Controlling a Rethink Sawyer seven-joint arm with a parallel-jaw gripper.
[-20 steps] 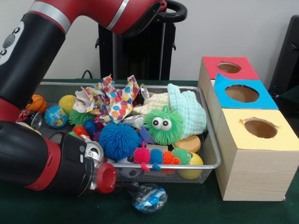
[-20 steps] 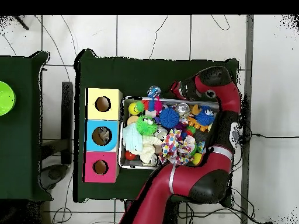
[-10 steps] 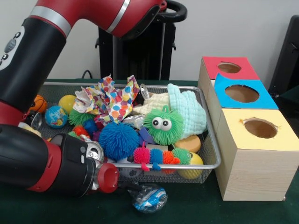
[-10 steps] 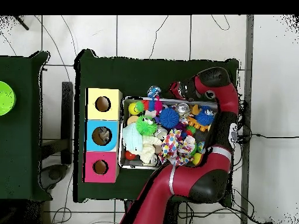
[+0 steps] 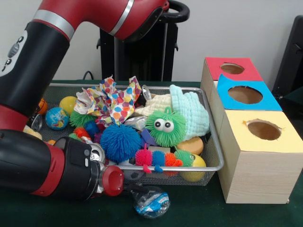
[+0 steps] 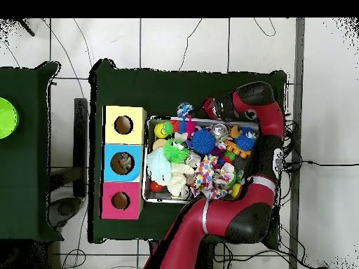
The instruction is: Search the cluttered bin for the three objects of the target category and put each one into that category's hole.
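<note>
Gripper [image 5: 135, 190]: low outside the basket's front rim, at the wrapped blue ball; whether it pinches or is spread cannot be told.
Wrapped blue ball [image 5: 151, 201]: on the green table, just outside the basket's front edge.
Basket [image 5: 210, 142]: wire, heaped with toys.
Boxes [image 5: 258, 156]: yellow, blue, red, beside the basket's edge.

The arm [image 5: 52, 165] blocks the bin's [image 5: 215, 156] front-left side; the three box holes [image 5: 263, 129] lie uncovered.
</note>
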